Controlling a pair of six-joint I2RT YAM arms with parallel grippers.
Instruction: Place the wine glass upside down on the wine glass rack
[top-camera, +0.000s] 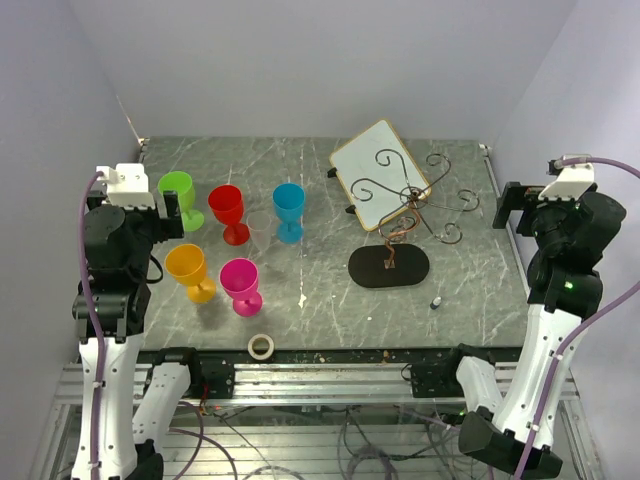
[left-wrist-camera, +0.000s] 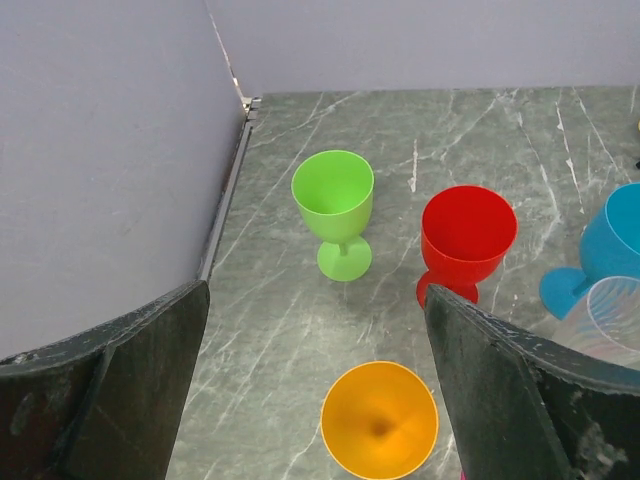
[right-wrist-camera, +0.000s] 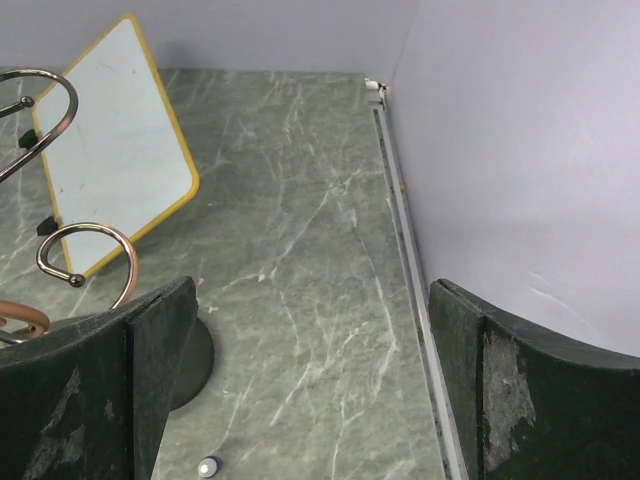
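Left gripper (top-camera: 183, 203), wide and empty, top view, hangs beside the glasses (top-camera: 226, 205), rack (top-camera: 389, 266) well apart by the wide, empty right gripper (top-camera: 508, 212); left wrist: green glass (left-wrist-camera: 333, 195) upright ahead, probably best pinched at the stem; right wrist: rack scrolls at left, bare.

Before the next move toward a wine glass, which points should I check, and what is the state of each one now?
1. The left hand is open and empty: ok.
2. The right hand is open and empty: ok.
3. The wine glass rack stands on its base with no glass on its arms: ok.
4. The green glass and the orange glass stand upright with free space around them: ok.
5. The clear glass is apart from the red glass and the blue glass: cannot tell, as it stands very close between them.
6. The white board is clear of the rack arms: cannot tell, as they overlap in the top view.
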